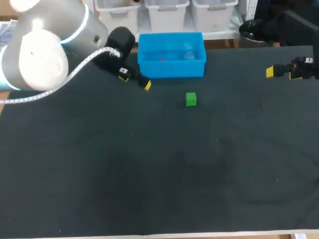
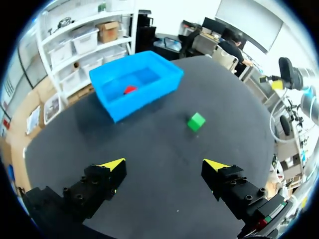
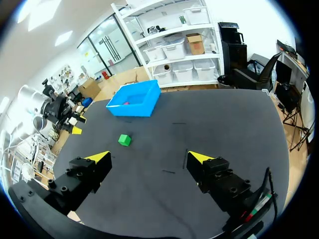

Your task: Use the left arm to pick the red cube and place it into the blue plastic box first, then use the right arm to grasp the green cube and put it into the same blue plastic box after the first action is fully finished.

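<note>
Dark grey covering spreads over our bench (image 1: 149, 174), and at its far edge sits the blue plastic box (image 1: 172, 69), open side up. We see the red cube (image 2: 130, 89) lying inside it on the box's floor, touched by nothing. Our left end effector (image 1: 135, 79) hangs just beside the box's front left corner, its fingers spread wide and released, with only bare bench between them. The green cube (image 1: 191, 99) rests on the bench near the box's front wall, apart from it and from both arms. Our right end effector (image 1: 282, 73) is at the bench's far right side, well apart from the green cube, likewise released, its yellow tips spread and nothing held.
</note>
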{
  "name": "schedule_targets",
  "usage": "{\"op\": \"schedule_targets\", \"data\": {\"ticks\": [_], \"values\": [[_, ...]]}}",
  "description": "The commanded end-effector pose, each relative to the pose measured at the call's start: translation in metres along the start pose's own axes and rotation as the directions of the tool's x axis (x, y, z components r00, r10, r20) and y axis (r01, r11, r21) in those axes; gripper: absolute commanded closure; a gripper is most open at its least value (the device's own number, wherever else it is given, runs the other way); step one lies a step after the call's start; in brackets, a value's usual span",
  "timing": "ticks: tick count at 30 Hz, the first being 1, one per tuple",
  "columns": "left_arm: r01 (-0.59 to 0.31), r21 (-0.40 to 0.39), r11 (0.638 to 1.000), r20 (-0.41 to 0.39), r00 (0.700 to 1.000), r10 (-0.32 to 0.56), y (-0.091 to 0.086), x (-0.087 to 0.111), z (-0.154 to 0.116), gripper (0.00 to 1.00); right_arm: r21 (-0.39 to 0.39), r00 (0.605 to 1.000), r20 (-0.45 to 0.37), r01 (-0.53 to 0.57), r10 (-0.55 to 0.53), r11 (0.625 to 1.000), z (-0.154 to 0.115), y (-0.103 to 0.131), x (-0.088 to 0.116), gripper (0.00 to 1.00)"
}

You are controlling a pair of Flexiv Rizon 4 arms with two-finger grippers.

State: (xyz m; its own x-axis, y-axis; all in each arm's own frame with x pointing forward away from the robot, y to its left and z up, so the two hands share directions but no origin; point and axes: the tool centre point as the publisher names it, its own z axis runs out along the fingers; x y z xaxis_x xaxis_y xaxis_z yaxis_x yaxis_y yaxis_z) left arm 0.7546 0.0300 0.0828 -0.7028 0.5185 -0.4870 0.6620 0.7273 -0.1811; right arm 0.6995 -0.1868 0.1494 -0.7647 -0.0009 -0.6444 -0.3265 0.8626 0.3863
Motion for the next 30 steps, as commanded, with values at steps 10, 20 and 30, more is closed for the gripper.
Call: {"op": "schedule_targets", "data": {"ticks": [10, 20, 30], "values": [[-0.108, 0.030, 0.994, 0.023, 0.994, 0.107, 0.003, 0.025, -0.004, 0.00, 0.002, 1.000, -0.001, -0.001, 0.001, 1.000, 0.000, 0.000, 0.000, 0.00], [-0.205, 0.014, 0.979, 0.004, 0.979, 0.205, 0.008, 0.038, -0.012, 0.00, 0.002, 1.000, -0.001, -0.001, 0.001, 1.000, 0.000, 0.000, 0.000, 0.00], [-0.251, 0.102, 0.962, 0.063, 0.967, 0.246, 0.007, 0.041, -0.034, 0.00, 0.002, 1.000, -0.001, -0.001, 0.001, 1.000, 0.000, 0.000, 0.000, 0.00]]}}
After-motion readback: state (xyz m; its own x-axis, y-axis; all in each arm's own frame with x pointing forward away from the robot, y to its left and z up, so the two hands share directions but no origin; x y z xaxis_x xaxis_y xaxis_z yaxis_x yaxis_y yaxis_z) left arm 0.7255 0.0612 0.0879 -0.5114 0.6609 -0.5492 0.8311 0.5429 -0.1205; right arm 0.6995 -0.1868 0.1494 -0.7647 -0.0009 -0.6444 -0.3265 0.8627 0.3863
